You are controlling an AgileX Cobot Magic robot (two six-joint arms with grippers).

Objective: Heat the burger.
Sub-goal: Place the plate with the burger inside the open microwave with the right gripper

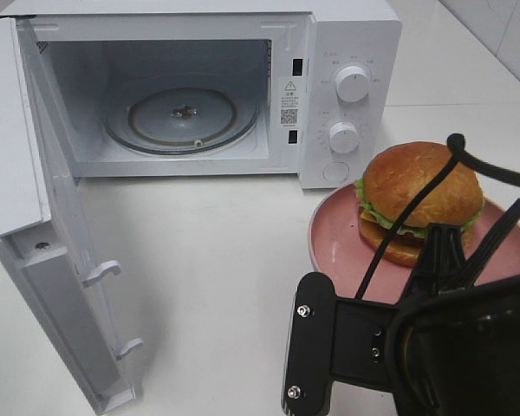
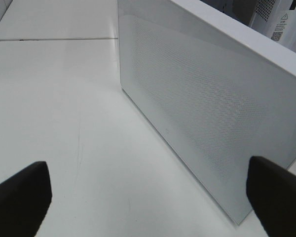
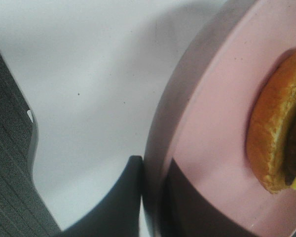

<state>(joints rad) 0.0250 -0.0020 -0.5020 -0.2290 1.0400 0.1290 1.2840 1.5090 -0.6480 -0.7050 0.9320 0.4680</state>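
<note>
The burger (image 1: 420,195), with a glossy brown bun, green lettuce and yellow cheese, sits on a round pink plate (image 1: 329,243) to the right, in front of the microwave's knobs. In the right wrist view my right gripper (image 3: 155,197) is shut on the near rim of the plate (image 3: 212,123), one finger under the rim and one on top, with the burger (image 3: 274,138) just beyond. My right arm (image 1: 433,347) covers the plate's front edge in the high view. My left gripper (image 2: 148,197) is wide open and holds nothing. It does not show in the high view.
The white microwave (image 1: 347,52) stands at the back with its cavity open and a glass turntable (image 1: 182,117) inside. Its door (image 1: 17,156) is swung out to the left. The left wrist view faces the door's outer side (image 2: 202,98) above the white table (image 2: 64,123).
</note>
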